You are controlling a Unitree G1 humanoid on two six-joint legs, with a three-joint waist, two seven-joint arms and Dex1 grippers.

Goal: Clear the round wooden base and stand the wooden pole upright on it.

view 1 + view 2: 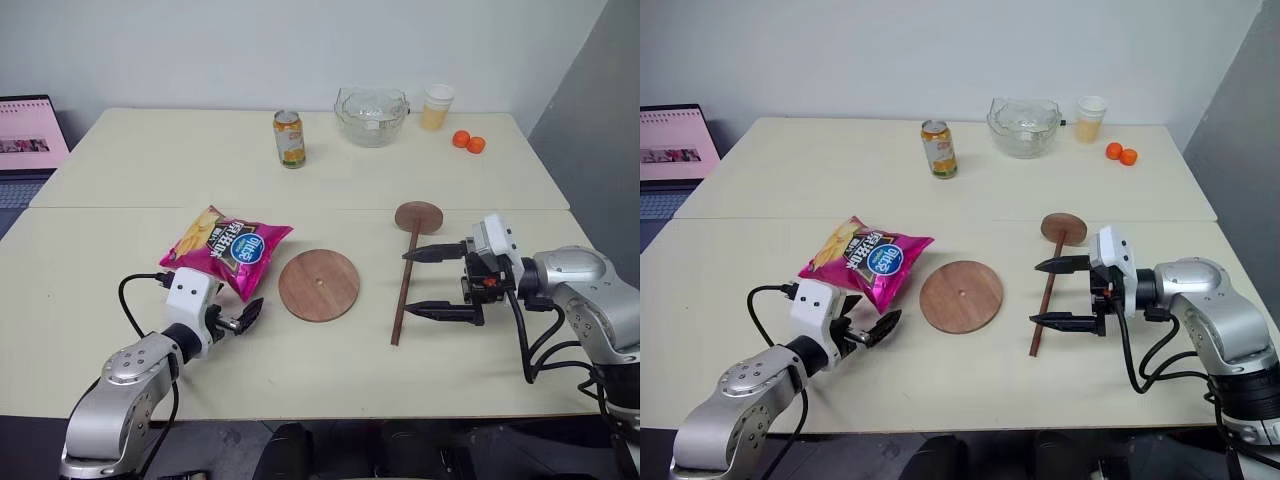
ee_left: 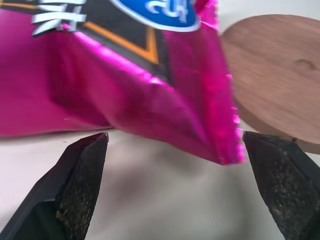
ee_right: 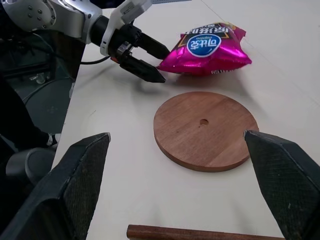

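Note:
The round wooden base (image 1: 318,285) lies flat at mid-table with its top bare and a small hole at its centre. The wooden pole (image 1: 405,285) lies on the table to its right, its end disc (image 1: 418,215) pointing away from me. A pink chips bag (image 1: 225,248) rests just left of the base. My left gripper (image 1: 243,318) is open and low at the bag's near corner, the bag (image 2: 130,80) filling the space ahead of its fingers. My right gripper (image 1: 420,283) is open and points left, its fingertips at the pole's line, facing the base (image 3: 202,130).
At the table's far side stand a drink can (image 1: 289,138), a glass bowl (image 1: 371,115), a cup (image 1: 437,106) and two small oranges (image 1: 468,142). A laptop (image 1: 25,140) sits off the left edge. A seam (image 1: 300,208) crosses the table.

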